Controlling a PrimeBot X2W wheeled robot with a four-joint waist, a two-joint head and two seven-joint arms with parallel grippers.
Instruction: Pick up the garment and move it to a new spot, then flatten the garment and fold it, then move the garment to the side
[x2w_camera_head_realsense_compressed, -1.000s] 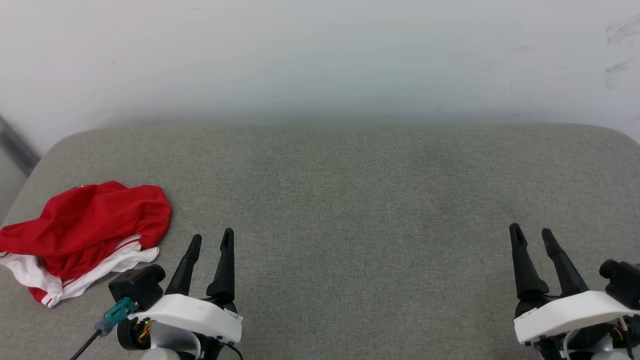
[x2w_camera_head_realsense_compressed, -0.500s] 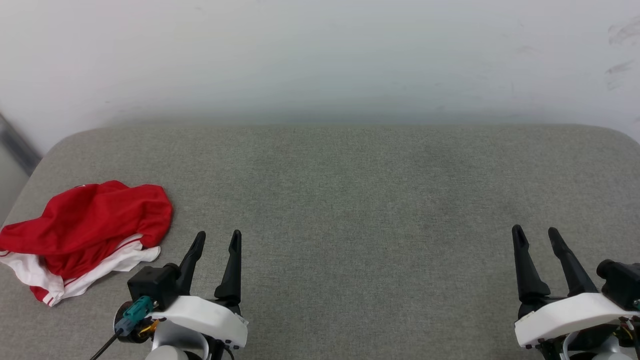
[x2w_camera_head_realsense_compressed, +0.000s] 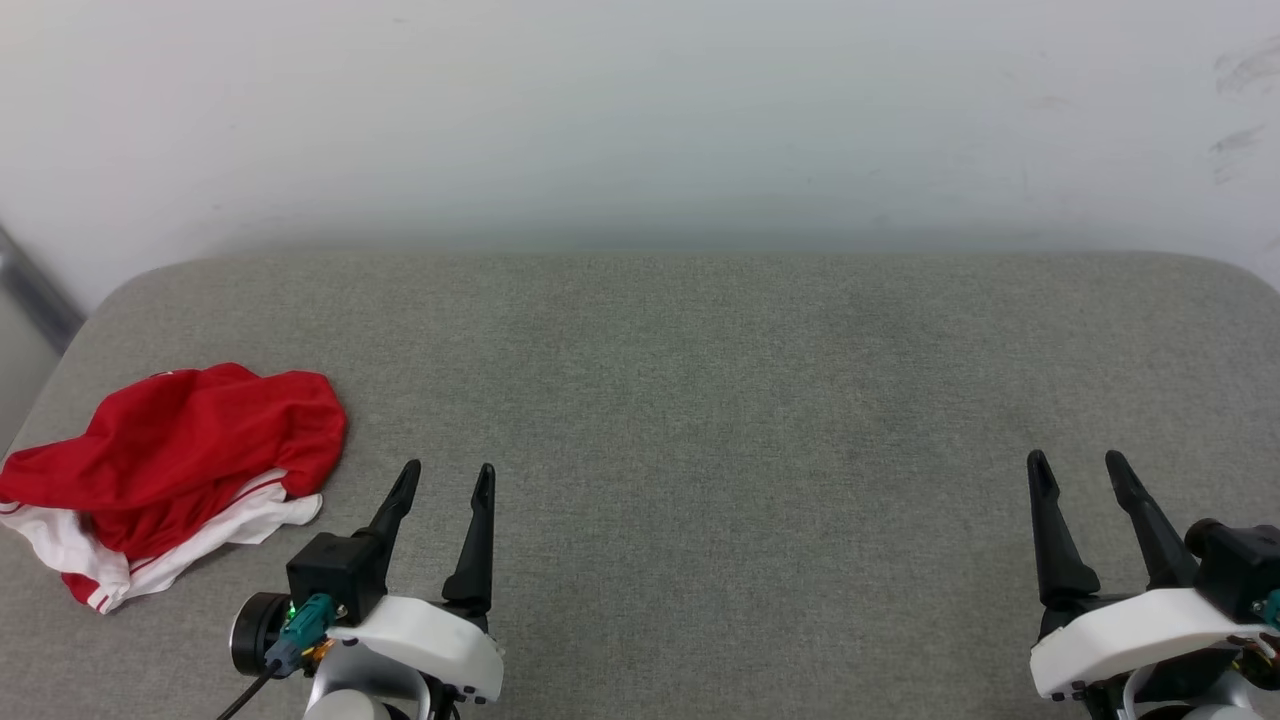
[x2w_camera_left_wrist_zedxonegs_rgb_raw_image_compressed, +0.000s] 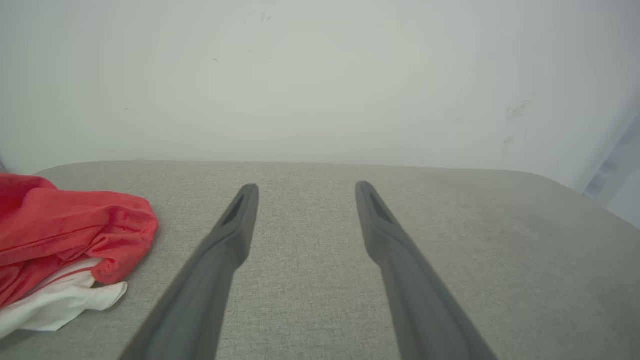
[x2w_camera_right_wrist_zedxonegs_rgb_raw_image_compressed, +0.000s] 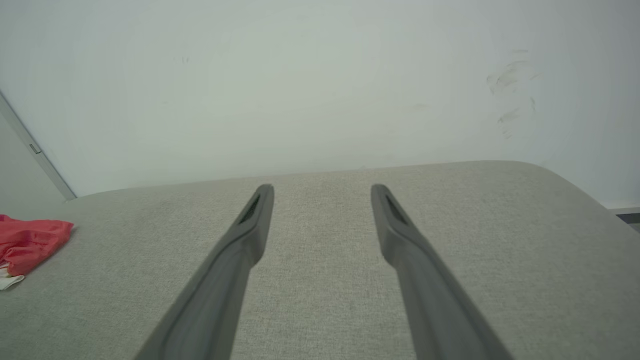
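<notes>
So the left pincer is spread apart and empty, sitting just right of the jersey. The right pincer is the same, but well apart from it. My worry is the cloth looks thin and bunched, so a grab could catch just one layer or a sleeve and the rest drags or slips out. The jersey's a crumpled red heap with a white striped sleeve poking out underneath, at the desk's left edge.

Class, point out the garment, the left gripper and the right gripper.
garment (x2w_camera_head_realsense_compressed: 200, 440), head view, red body fabric.
left gripper (x2w_camera_head_realsense_compressed: 449, 467), head view, between fingertips.
right gripper (x2w_camera_head_realsense_compressed: 1075, 457), head view, between fingertips.
</notes>
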